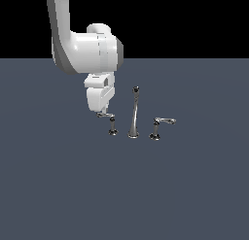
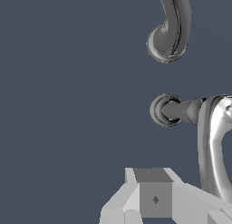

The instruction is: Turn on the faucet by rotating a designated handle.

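Note:
The faucet is a small chrome set whose tall, slim spout (image 1: 134,113) has a dark tip. The handle (image 1: 112,124) is the dimmer lever on a short post at the exterior view's left of the spout. Its lever arm points left toward my gripper (image 1: 100,112), which hangs right at the lever's end. The fingers look shut with nothing between them. In the wrist view the handle's round base (image 2: 164,110) and its lever (image 2: 216,146) lie close beside my gripper (image 2: 154,198). I cannot tell whether they touch. The spout's base (image 2: 166,39) lies beyond.
A brighter twin lever handle (image 1: 158,126) stands at the exterior view's right of the spout, its arm pointing right. All three pieces stand on a flat dark grey floor (image 1: 124,195). The white arm (image 1: 80,44) rises above the left handle.

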You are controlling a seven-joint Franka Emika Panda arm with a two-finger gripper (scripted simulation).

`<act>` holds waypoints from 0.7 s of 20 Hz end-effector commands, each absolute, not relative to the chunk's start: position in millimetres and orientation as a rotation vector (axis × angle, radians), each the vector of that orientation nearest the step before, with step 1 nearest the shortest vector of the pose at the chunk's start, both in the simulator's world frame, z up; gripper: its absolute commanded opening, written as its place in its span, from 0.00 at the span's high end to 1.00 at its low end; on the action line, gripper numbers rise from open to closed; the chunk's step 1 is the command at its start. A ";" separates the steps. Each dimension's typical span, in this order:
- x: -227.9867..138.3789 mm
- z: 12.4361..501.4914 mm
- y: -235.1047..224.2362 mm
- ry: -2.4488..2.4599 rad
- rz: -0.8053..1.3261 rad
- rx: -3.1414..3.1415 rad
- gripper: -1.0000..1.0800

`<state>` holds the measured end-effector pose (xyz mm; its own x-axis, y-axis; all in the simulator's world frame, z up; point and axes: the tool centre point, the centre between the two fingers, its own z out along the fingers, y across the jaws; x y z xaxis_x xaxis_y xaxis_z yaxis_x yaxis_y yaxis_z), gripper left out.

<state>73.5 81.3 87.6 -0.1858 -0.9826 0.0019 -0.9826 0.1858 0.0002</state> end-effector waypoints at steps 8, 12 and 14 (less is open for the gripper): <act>69.7 85.5 84.1 -2.430 0.001 1.990 1.00; 57.7 85.6 92.8 -2.430 0.001 1.990 1.00; 51.5 85.6 97.4 -2.430 0.001 1.990 1.00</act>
<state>57.2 92.8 85.6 -0.1988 -0.9800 0.0008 -0.9800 0.1988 -0.0017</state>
